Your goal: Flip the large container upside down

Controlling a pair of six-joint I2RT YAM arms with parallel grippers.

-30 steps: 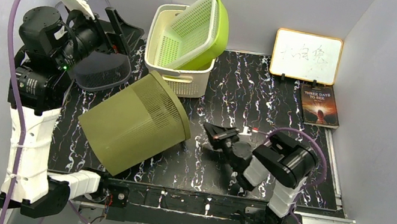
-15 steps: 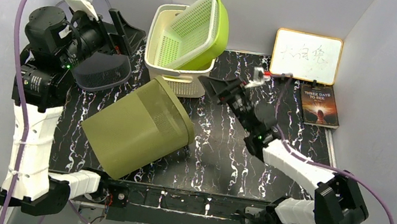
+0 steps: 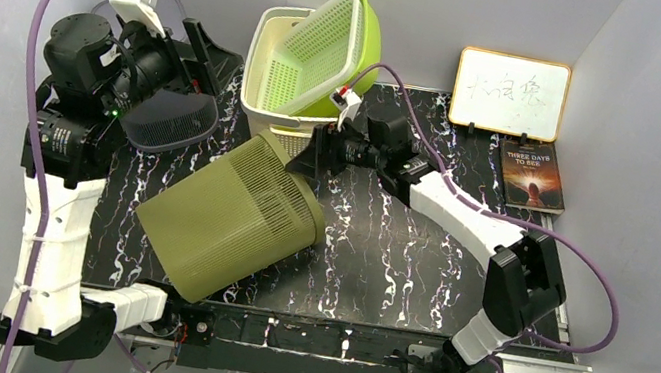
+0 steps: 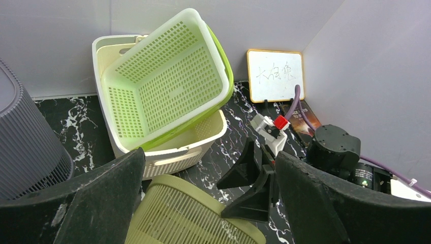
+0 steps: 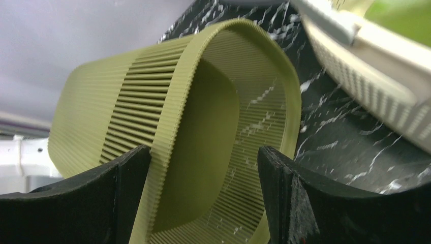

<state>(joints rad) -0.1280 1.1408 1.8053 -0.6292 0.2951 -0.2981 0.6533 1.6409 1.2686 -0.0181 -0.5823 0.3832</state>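
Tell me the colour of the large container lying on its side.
Container is olive green; clearest in top view.

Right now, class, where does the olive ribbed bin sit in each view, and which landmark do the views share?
Top external: olive ribbed bin on its side, centre-left.
Left wrist: bin at bottom centre.
Right wrist: bin's open mouth fills the middle.
Shared landmark: cream basket beside it.

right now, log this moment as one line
olive container: on its side, not yet inverted | right claw: open at its rim | left claw: open, raised, holding nothing
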